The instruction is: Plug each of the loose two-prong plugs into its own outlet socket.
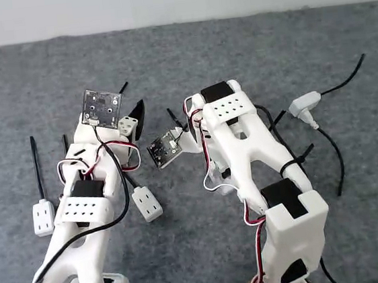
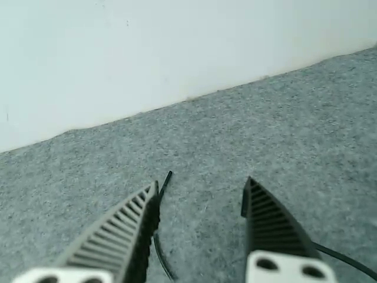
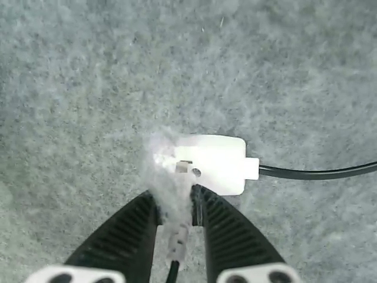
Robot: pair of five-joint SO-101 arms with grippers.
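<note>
**A:** High view first: what is taking up the most room?

**B:** The grey bench [image 1: 361,231] is running back to a pale wall. The two white arms are stretching across it side by side, the left arm [image 1: 82,220] and the right arm [image 1: 257,148].

**A:** How is the left end effector standing?

**B:** In the left wrist view the left end effector [image 2: 200,186] is hovering over the bench with its fingers spread wide apart.

**A:** And the right one?

**B:** In the right wrist view the right end effector [image 3: 174,194] is pinching together on a held plug [image 3: 175,236], a blurred white piece with a black cord trailing back from it.

**A:** Where are the sockets lying?

**B:** One outlet socket [image 1: 43,217] is lying on the outer side of the left arm, its cord stretching toward the wall. A second outlet socket [image 1: 147,204] is lying between the two arms, nearer the left one. Just ahead of the right end effector a white block [image 3: 218,162] is lying flat, with its own black cord running away from it.

**A:** Any plug lying free?

**B:** No, a plug [image 1: 305,104] joined to an outlet socket is resting well out on the right arm's outer side.

**A:** Smaller things?

**B:** A metal prong [image 3: 187,169] is sticking out ahead of the held plug and meeting the block's near edge. I cannot tell whether it is seated. A thin cord tip [image 2: 168,177] is lying just beside one left finger.
</note>
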